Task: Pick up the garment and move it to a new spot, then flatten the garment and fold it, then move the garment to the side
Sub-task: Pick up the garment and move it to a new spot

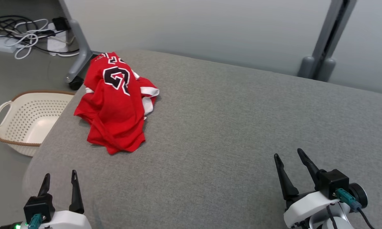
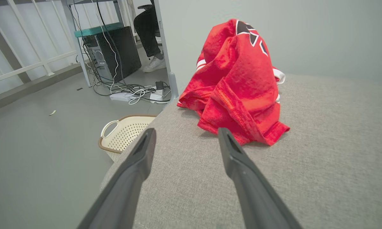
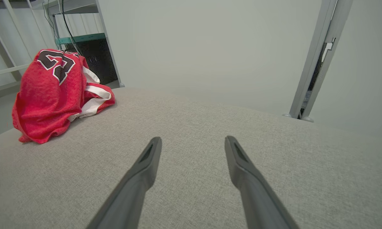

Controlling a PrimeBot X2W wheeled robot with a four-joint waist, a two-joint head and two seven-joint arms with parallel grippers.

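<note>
The garment (image 1: 114,105) is a red jersey with black and white numerals and white trim. It lies crumpled in a heap near the far left corner of the grey padded surface (image 1: 229,133). My left gripper (image 1: 60,178) hovers open at the near left, well short of the jersey, holding nothing. At the near right my right gripper (image 1: 288,157) also stands open with nothing between its fingers. The left wrist view shows the garment (image 2: 238,86) just beyond the left gripper (image 2: 186,135). In the right wrist view the garment (image 3: 55,92) sits far left of the right gripper (image 3: 192,143).
A cream perforated basket (image 1: 25,121) stands on the floor left of the surface. Cables and a power strip (image 1: 28,35) lie on the floor behind it, by a grey wheeled frame leg (image 1: 78,63). A person's legs (image 2: 149,35) show under a desk beyond. A grey post (image 1: 324,47) rises at back right.
</note>
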